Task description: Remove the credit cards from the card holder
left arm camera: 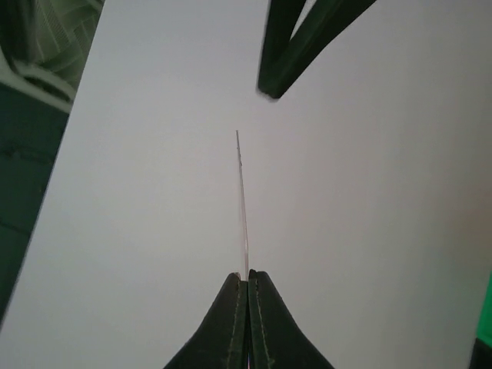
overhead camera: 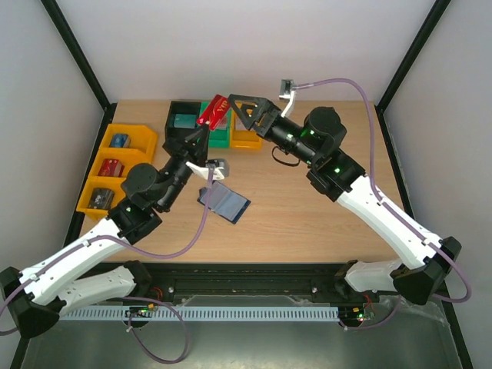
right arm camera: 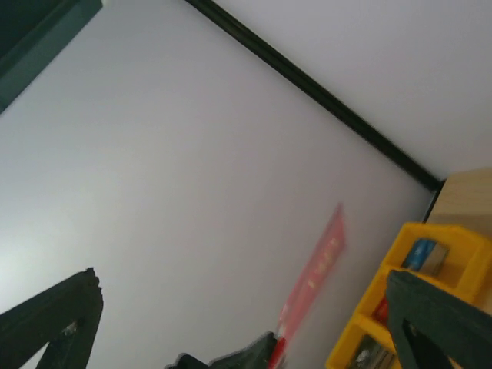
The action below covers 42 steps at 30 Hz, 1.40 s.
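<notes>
One credit card [overhead camera: 214, 108], red, is held up in the air over the back row of bins. No other card is held up. It is pinched at its lower end by the left gripper [overhead camera: 206, 121]. In the left wrist view the two fingers [left arm camera: 231, 323] are pressed together on the card [left arm camera: 243, 207], which shows edge-on as a thin line.

The right gripper [overhead camera: 237, 112] is spread wide just beside the card. In the right wrist view the card [right arm camera: 315, 269] stands between the two parted fingers [right arm camera: 61, 327] and is touched by neither.

One card holder [overhead camera: 224, 201] lies opened flat on the table [overhead camera: 307, 223], its blue-grey inside turned up. It sits near the left arm's wrist and well apart from every table edge. Whether anything remains in its pockets cannot be told.

Six bins are counted — three yellow bins [overhead camera: 115, 165] stacked along the left edge, each with a small item inside. At the back edge there are a black bin [overhead camera: 184, 121], a green bin [overhead camera: 221, 137] and one more yellow bin [overhead camera: 244, 139].

Bare wood is left to the right of the holder and toward the near edge — only the right arm reaches over it. A purple cable [overhead camera: 201, 223] runs down past the holder's left side.
</notes>
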Tool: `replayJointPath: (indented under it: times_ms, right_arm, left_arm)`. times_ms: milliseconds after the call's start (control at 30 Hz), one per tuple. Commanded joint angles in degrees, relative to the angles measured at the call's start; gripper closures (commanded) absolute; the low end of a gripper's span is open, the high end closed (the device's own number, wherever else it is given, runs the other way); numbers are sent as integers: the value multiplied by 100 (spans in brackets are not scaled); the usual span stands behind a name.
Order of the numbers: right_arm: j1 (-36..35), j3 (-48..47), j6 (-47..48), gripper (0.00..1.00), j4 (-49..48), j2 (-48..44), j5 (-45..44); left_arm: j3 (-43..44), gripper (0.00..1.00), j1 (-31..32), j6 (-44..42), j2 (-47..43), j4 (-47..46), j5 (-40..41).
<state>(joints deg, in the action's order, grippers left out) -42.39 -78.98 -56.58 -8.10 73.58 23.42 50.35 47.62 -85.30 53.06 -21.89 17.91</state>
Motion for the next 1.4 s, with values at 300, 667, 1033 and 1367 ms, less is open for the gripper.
replayJointPath:
  times_ms: [300,667,1033,1367]
  right_arm:
    - [399,1155,1661,1,-2585,-1002,596]
    - [-80,444,75,1,-6218,529,2163]
    - [-687,-247,488,55,-6010,1017,2073]
    - [-683,-141,2998,98,-2560,185,2186]
  left_arm:
    - [2851,98,-401,5328,-120,2570,-1351]
    - [3837,98,-1388,9177,-21,2985,-4876]
    - [3316,98,-1455,9831,-154,2748,-5281]
    - [3152,37,-1727,9335,-540,3335,-4749]
